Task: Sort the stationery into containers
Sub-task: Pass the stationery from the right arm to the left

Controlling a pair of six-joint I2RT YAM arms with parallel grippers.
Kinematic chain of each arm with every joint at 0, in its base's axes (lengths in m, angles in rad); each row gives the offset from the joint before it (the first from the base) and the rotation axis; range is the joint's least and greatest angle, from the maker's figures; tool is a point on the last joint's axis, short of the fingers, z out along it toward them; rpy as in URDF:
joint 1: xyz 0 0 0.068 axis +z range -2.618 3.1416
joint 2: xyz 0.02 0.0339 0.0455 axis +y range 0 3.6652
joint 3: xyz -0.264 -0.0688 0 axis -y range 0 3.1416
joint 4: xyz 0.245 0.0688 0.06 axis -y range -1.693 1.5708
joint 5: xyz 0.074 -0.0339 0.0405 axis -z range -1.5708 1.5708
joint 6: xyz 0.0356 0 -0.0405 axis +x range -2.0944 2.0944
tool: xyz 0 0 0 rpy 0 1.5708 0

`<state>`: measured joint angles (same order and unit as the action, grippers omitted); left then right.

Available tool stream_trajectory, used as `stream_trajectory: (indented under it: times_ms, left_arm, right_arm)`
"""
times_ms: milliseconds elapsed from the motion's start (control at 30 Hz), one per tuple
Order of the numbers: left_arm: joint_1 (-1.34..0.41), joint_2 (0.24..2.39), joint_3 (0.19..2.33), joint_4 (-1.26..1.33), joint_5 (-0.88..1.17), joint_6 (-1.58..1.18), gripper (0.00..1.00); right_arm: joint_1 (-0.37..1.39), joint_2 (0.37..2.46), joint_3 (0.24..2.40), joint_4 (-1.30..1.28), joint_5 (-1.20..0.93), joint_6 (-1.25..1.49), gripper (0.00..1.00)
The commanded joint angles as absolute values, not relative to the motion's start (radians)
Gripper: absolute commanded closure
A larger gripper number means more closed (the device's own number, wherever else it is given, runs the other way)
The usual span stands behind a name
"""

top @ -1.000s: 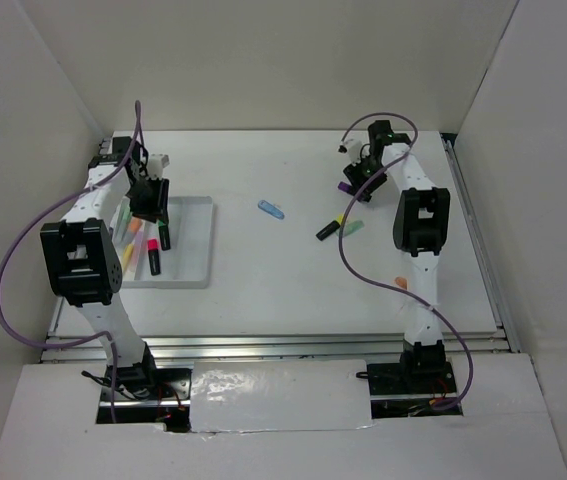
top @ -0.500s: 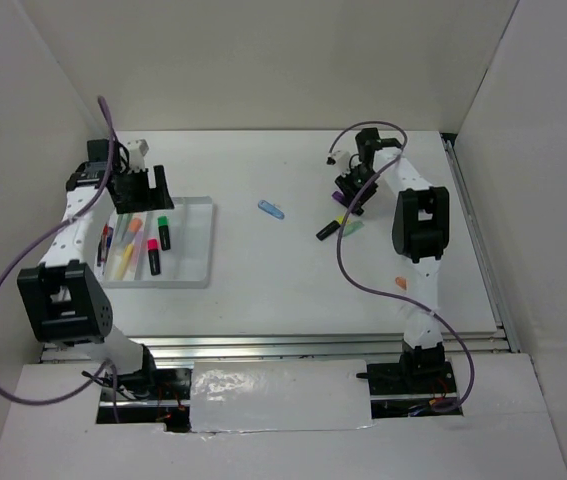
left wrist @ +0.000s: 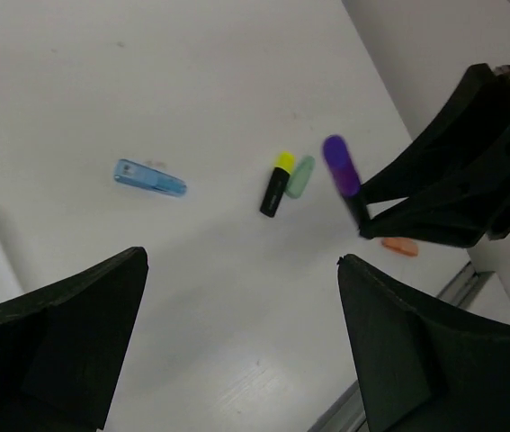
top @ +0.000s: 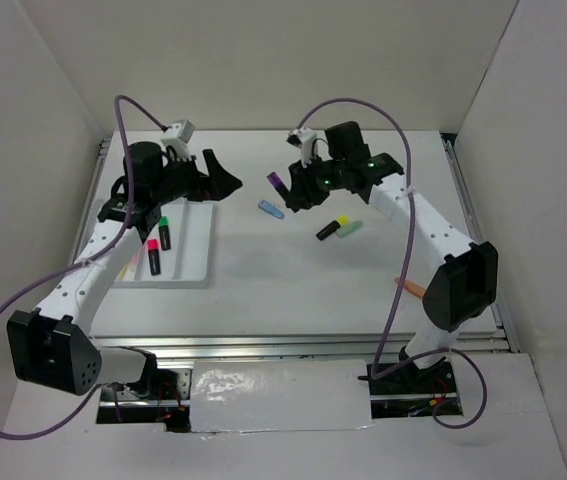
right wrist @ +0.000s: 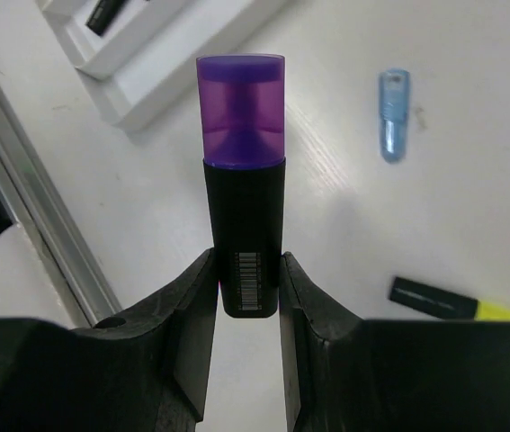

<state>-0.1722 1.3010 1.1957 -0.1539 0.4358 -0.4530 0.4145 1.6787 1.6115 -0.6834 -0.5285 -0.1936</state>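
Observation:
My right gripper (right wrist: 246, 265) is shut on a purple-capped black highlighter (right wrist: 243, 207), held above the table with its cap pointing toward the white tray (right wrist: 174, 54). In the top view this highlighter (top: 277, 183) hangs left of the right gripper (top: 291, 192). My left gripper (top: 225, 178) stands open and empty just right of the tray (top: 191, 250), facing the table's middle (left wrist: 241, 258). On the table lie a blue piece (top: 271, 209), a black-and-yellow highlighter (top: 329, 228), a mint one (top: 351, 228) and an orange one (top: 413, 288).
The tray holds a green-capped marker (top: 164, 233), a pink-capped one (top: 153, 257) and other pens partly hidden by the left arm. White walls enclose the table on three sides. A metal rail (top: 263, 345) runs along the near edge.
The left gripper opened over the tray, then swung right off it. The right gripper closed on the purple highlighter, lifted it and carried it left toward the middle.

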Motion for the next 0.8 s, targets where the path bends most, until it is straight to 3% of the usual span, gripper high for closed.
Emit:
stream_trajectory:
  times_ms: [0, 200, 333, 567, 600, 767]
  left_arm:
    - [-0.225, 1.325, 1.178, -0.011, 0.453, -0.57, 0.01]
    - [-0.291, 1.403, 1.195, 0.046, 0.434, -0.63, 0.01]
    - [-0.301, 1.449, 1.18, 0.06, 0.445, -0.658, 0.13]
    - [-0.313, 1.468, 1.095, 0.113, 0.474, -0.713, 0.21]
    - [-0.313, 1.465, 1.085, 0.115, 0.468, -0.718, 0.25]
    - [-0.31, 1.456, 1.074, 0.118, 0.502, -0.726, 0.6]
  right_arm:
    - [0.478, 1.707, 1.583, -0.545, -0.522, -0.046, 1.0]
    - [0.555, 1.741, 1.644, -0.551, -0.528, -0.012, 1.0]
    - [0.584, 1.753, 1.663, -0.548, -0.518, -0.002, 1.0]
    - [0.614, 1.782, 1.695, -0.543, -0.523, 0.035, 1.0]
    - [0.617, 1.787, 1.703, -0.545, -0.525, 0.046, 1.0]
    - [0.632, 1.813, 1.727, -0.554, -0.558, 0.048, 1.0]
